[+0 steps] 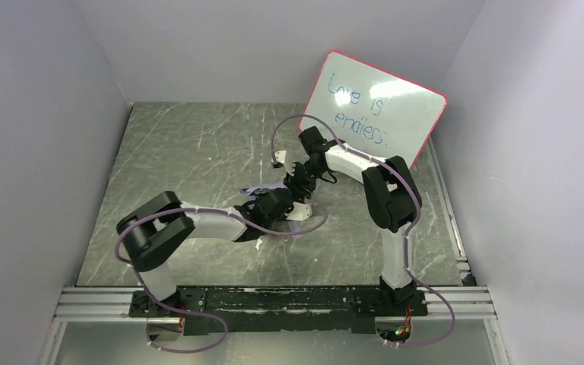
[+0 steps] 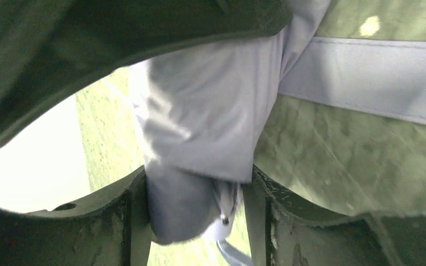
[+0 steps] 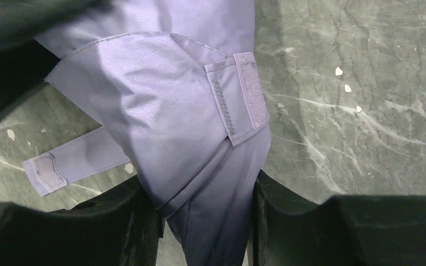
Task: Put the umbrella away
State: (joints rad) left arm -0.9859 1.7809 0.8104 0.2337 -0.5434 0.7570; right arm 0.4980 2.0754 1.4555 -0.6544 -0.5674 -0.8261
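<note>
The umbrella [image 1: 270,190] is folded, with lavender-purple fabric, and lies between my two grippers at the middle of the table. My left gripper [image 1: 283,204] is opening around the umbrella's bunched fabric [image 2: 197,166], with a metal rib tip showing between the fingers. My right gripper [image 1: 298,181] is shut on the umbrella's fabric [image 3: 199,166] from the far side. The closing strap [image 3: 75,160] with a velcro patch lies loose toward the front, and a second velcro tab [image 3: 249,94] sits on the wrapped fabric. The handle and shaft are hidden.
A whiteboard [image 1: 376,106] with a pink rim and blue writing leans against the back wall at the right. A small white piece [image 1: 279,158] lies in front of the grippers. The table [image 1: 190,152] is dark marbled stone, walled left, back and right.
</note>
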